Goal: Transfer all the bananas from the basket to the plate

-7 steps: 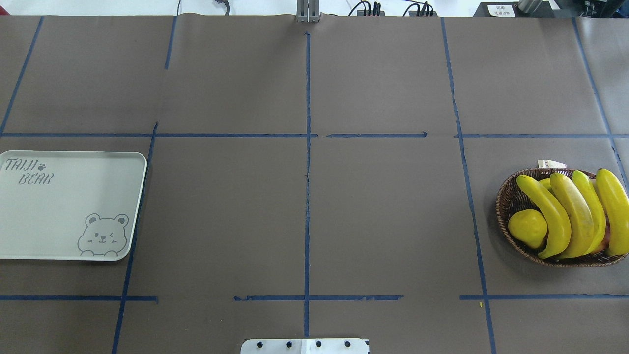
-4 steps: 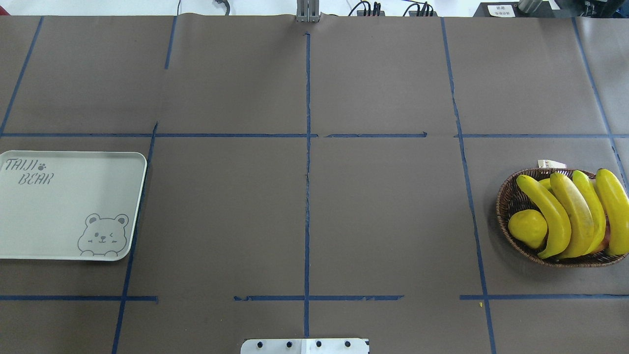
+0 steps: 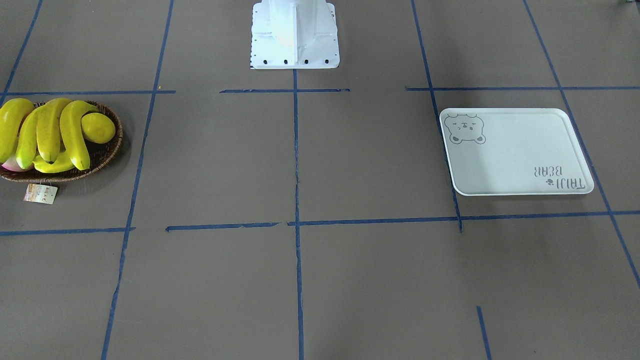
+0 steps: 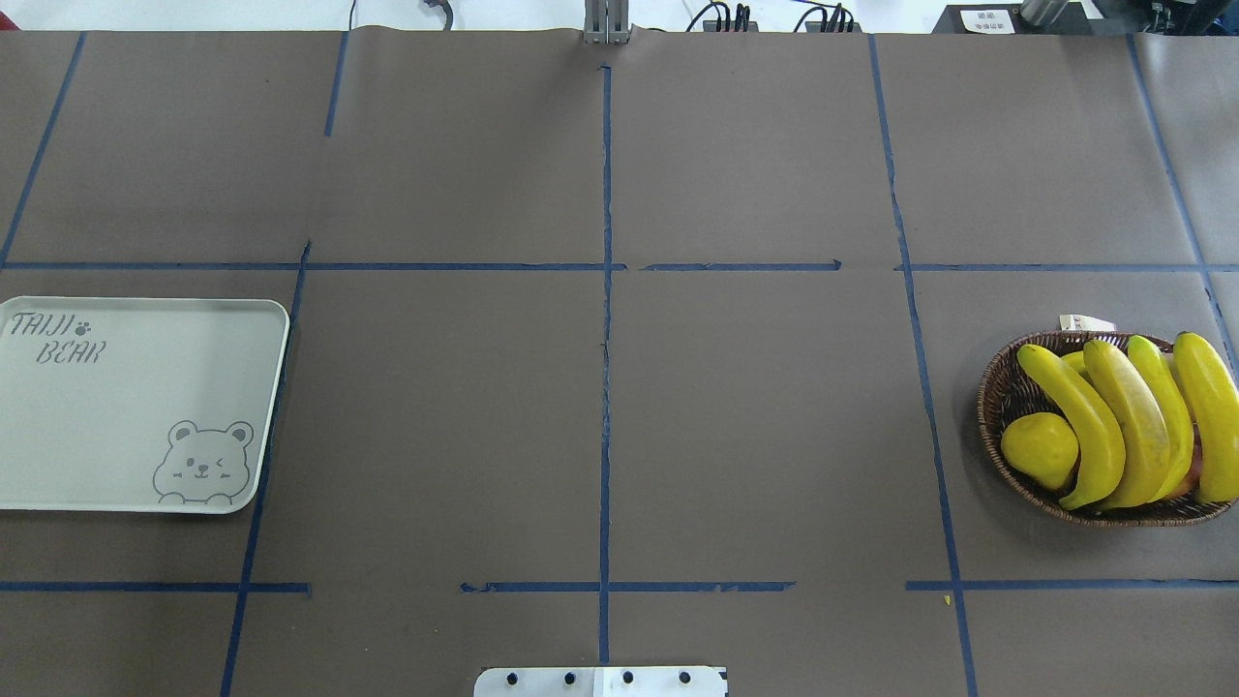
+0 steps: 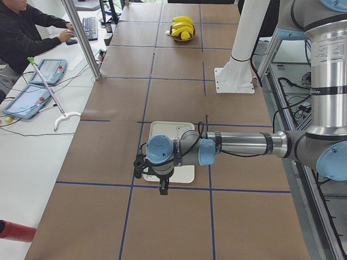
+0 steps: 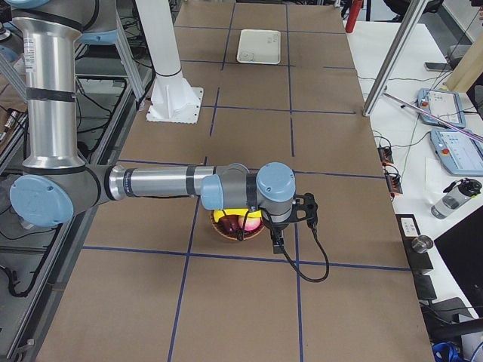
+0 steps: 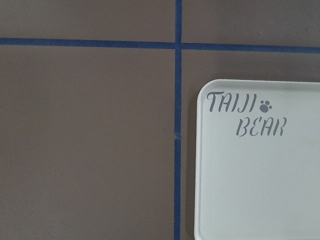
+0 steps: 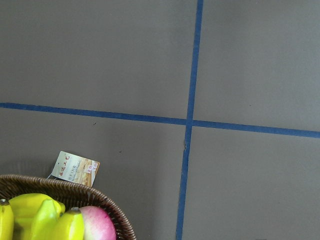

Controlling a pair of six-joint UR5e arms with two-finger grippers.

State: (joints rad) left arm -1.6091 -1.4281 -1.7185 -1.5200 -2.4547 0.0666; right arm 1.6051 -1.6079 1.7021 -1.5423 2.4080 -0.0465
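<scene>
Several long yellow bananas [image 4: 1089, 431] lie side by side in the brown wicker basket [image 4: 997, 397] at the table's right end, also seen as bananas [image 3: 50, 127] in the basket [image 3: 109, 149] from the front. The pale plate [image 4: 116, 407] with its bear print sits bare at the left end, and its lettered corner shows as the plate [image 7: 260, 190] under the left wrist. The left gripper [image 5: 164, 189] hangs over the plate's [image 5: 162, 129] near edge. The right gripper [image 6: 278, 245] hangs by the basket [image 6: 238, 234]. From these side views I cannot tell whether either is open or shut.
A round yellow lemon [image 4: 1039, 450] and a pink fruit [image 8: 97, 225] share the basket, whose paper tag [image 3: 40, 193] lies on the table. The white robot base [image 3: 295, 35] stands at mid-table. A person [image 5: 21, 32] sits at a side desk.
</scene>
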